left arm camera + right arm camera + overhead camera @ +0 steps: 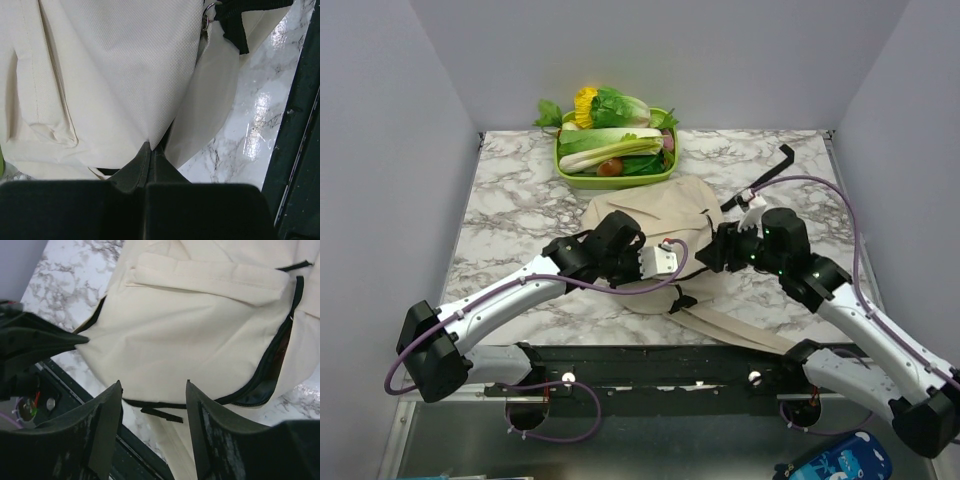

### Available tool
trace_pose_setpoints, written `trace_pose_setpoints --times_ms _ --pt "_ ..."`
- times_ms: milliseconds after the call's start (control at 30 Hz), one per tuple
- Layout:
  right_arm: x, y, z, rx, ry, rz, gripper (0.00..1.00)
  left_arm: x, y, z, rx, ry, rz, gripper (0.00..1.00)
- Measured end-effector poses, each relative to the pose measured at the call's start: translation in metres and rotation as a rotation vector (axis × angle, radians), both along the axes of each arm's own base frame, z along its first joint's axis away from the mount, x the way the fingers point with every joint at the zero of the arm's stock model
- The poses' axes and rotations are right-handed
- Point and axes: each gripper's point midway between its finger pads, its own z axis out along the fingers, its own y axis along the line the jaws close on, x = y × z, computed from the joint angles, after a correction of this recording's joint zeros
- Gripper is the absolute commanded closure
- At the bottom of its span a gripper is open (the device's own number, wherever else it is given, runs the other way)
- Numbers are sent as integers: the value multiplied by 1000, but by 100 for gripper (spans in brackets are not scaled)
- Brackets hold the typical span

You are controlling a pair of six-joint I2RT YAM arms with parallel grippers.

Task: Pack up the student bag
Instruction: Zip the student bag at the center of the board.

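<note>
**Bag.** The student bag (655,215) is recorded lying flat at the middle of the marble table (510,210). It is positioned between the 2 grippers and just near of a green tray (616,182). The tray is set at the far edge and loaded with vegetables (610,145). 1 wide beige strap (740,330) is trailed from the bag toward the near right. 1 black strap (785,153) is extended from the bag's right side toward the far right.

**Left gripper.** The left gripper (150,149) is found clenched at the bag's near edge. In the left wrist view its fingers (132,172) are pressed together, and a fold of the bag's canvas is pinched at their tips.

**Right gripper.** The right gripper (153,387) is found released. Its 2 fingers are spread well apart and nothing is held between them. It is placed at the right side of the bag, with the beige canvas seen through the gap between the fingers. Contact with the canvas cannot be confirmed from the views.

**Other observations.** In the right wrist view a zip opening (272,372), edged in black, is seen parted along the bag's curved edge. The dark interior is partly exposed, and its contents cannot be made out. At the left of the same view the dark tip of the left gripper is seen touching the bag's edge
</note>
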Motion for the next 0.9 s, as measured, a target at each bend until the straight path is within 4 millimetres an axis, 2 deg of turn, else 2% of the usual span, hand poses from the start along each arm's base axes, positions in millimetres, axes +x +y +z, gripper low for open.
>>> trace_pose_setpoints --times_ms 133,233,333,567,733,900 --pt "-24 -2 28 41 -98 98 32 0 -2 1 -11 2 5 100" --pt "-44 4 37 59 -134 228 32 0 -3 1 -19 14 23 100" --pt "-59 13 22 44 -77 349 30 0 -4 0 -26 31 44 100" --pt "-91 24 -36 -4 106 491 28 0 -6 -2 -40 55 76 100" --pt "-96 31 -53 -17 136 519 30 0 -8 -2 -42 63 86 100" --pt "-88 38 -65 -48 103 482 33 2 -10 2 -51 66 95 100"
